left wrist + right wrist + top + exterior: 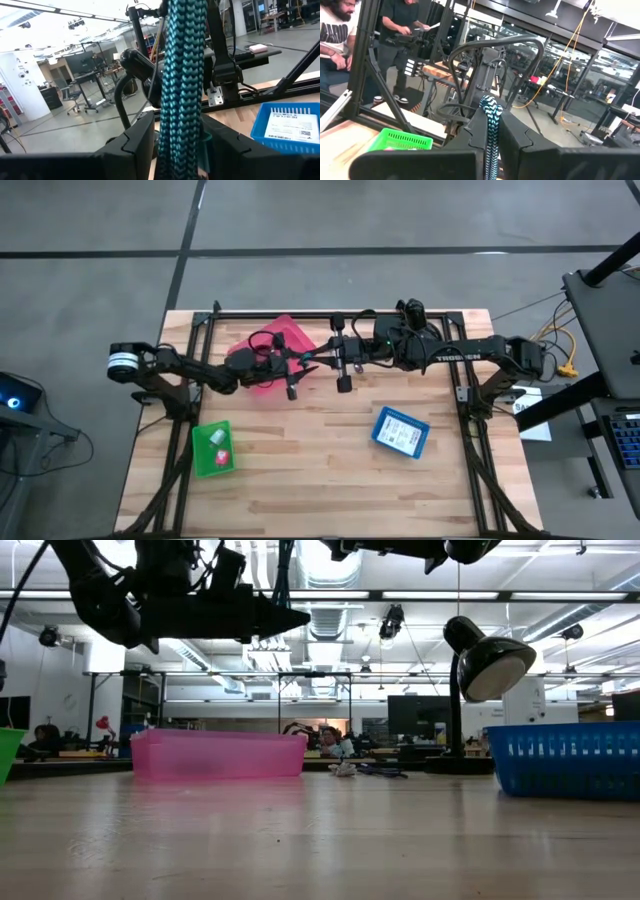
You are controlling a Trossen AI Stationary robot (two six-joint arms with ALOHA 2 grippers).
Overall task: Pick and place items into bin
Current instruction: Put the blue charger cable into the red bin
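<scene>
Both tools raised over table [300, 470]: right tool [491, 145] clamps teal-black braided cord [182, 75], left tool part open around it; pink bin [285, 340] directly beneath left tool, nearer arm

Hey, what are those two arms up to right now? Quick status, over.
Right gripper clamps one teal braided cord, left gripper part open around it, raised beside the pink bin. Nothing blocking.

A braided cord [182, 90] patterned in teal and black zigzags was pinched between the right gripper's dark fingers above the table. Its looped tip [491, 107] stood upright. A translucent pink plastic bin [283, 340] sat near the table's far edge.
</scene>
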